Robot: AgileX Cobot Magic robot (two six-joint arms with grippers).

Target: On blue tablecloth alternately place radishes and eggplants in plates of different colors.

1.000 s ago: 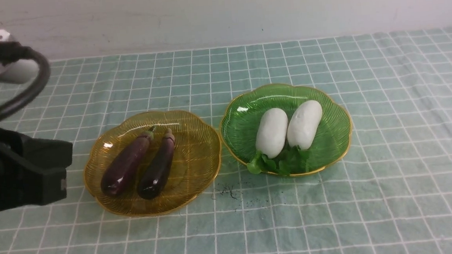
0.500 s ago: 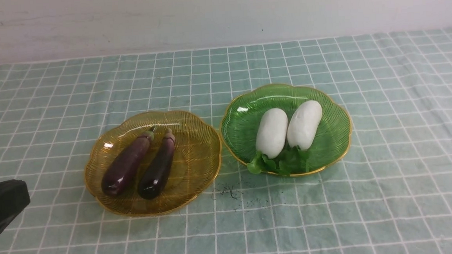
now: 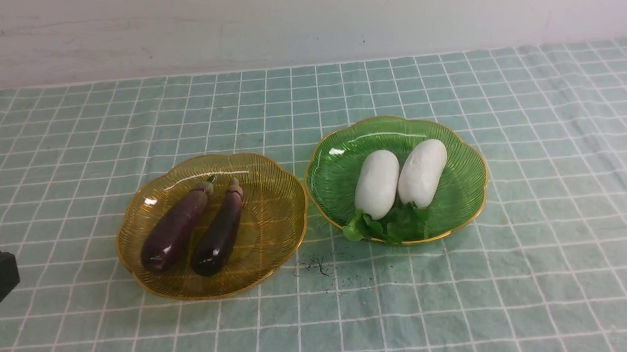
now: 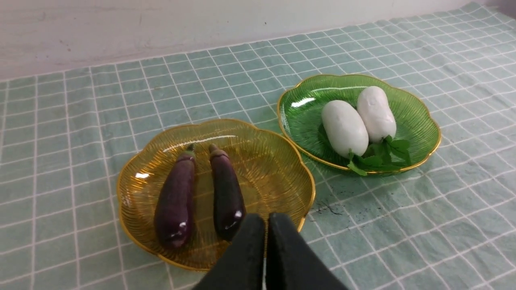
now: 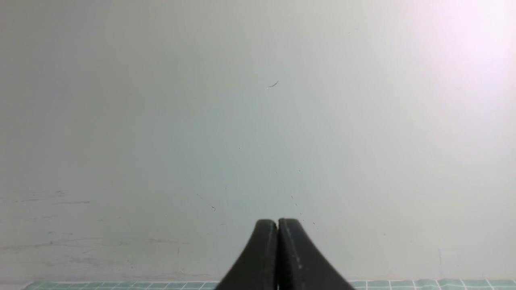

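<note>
two glossy dark purple eggplants [image 3: 216, 233] share the scalloped amber plate [image 3: 275, 254], apparently sorted by kind; both grippers closed, empty.

From where I sit, I can read no text, label, brand, number or sign anywhere in my three views.
</note>
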